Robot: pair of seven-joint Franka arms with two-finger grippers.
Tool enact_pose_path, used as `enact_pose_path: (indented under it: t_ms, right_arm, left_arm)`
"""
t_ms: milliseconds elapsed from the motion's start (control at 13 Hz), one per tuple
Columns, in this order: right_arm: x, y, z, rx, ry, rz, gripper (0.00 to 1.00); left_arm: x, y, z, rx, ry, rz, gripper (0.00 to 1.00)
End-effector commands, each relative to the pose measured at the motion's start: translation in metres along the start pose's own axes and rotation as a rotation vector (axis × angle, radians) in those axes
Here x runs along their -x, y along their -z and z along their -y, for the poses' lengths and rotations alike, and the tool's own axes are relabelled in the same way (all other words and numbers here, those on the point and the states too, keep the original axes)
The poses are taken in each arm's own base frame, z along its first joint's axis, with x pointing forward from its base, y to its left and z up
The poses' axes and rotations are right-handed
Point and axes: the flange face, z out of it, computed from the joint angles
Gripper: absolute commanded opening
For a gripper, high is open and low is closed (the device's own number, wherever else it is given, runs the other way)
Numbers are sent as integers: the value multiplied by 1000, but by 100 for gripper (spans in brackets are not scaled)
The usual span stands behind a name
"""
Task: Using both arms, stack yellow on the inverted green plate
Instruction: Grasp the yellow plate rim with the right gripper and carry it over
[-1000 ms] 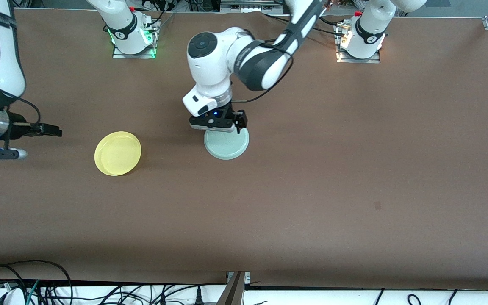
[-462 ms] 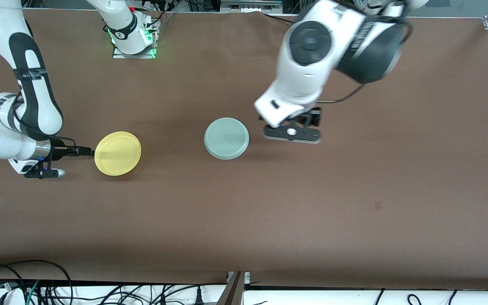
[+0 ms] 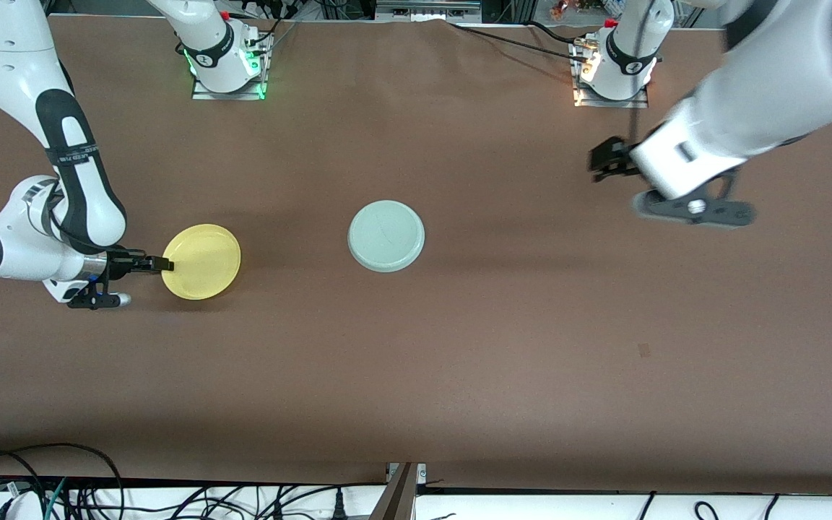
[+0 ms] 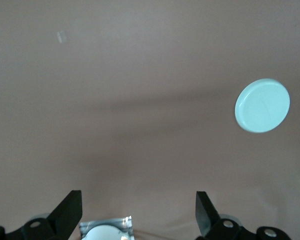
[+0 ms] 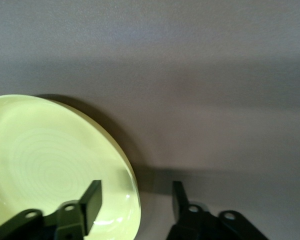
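The yellow plate (image 3: 203,261) lies upright on the brown table toward the right arm's end. My right gripper (image 3: 163,265) is low at its rim, on the side toward the right arm's end. In the right wrist view the yellow plate (image 5: 50,165) has one finger (image 5: 92,202) over its inside and the other outside the rim, both still apart from it, so the right gripper (image 5: 135,200) is open. The green plate (image 3: 386,235) lies inverted at mid-table, free, and shows as a pale disc (image 4: 262,105). My left gripper (image 3: 604,162) hangs open and empty over bare table toward the left arm's end; its fingers (image 4: 70,212) are wide apart.
The two arm bases (image 3: 227,65) (image 3: 614,68) stand along the table's edge farthest from the front camera. Cables (image 3: 84,491) run below the near edge. A small dark mark (image 3: 644,350) is on the table toward the left arm's end.
The left arm lifted off the green plate and swung toward its own end of the table. The right gripper came in to the yellow plate's rim and its fingers narrowed.
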Motion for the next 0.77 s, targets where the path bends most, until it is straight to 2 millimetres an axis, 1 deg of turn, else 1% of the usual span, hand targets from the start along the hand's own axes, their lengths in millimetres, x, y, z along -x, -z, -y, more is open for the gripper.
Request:
enact_pose_path:
  t_ms: [0,77,231,308,385,462,538,615,692]
  right_arm:
    - [3,-3,-13,-72,28,-28,4]
    - [3,-3,-12,-81,22,-26,0]
    - [2,-1,-10,-83,33,-26,0]
    - [2,-2,-5,-94,43,-11,0]
    - [3,2,7,-117,61,25,0]
    - [3,7,18,-155,65,79,0]
    - [-2,16,36,-193,88,103,0]
    - [-9,29,48,-222,85,108,0]
    - [-10,33,60,-233,59,128,0]
  left_arm:
    - [36,7,52,-10,-21,30,100]
    - [45,7,71,-37,-20,32,100]
    - [62,-4,96,-54,-13,7,100]
    - [68,-11,108,-51,-13,-20,100]
    - [73,-18,115,-69,-30,-50,100]
    - [72,-27,119,-76,-40,-68,100]
    - [70,-32,126,-75,-30,-90,100]
    - [65,-33,132,-74,-23,-112,100]
    - [60,-34,138,-77,-29,-136,100]
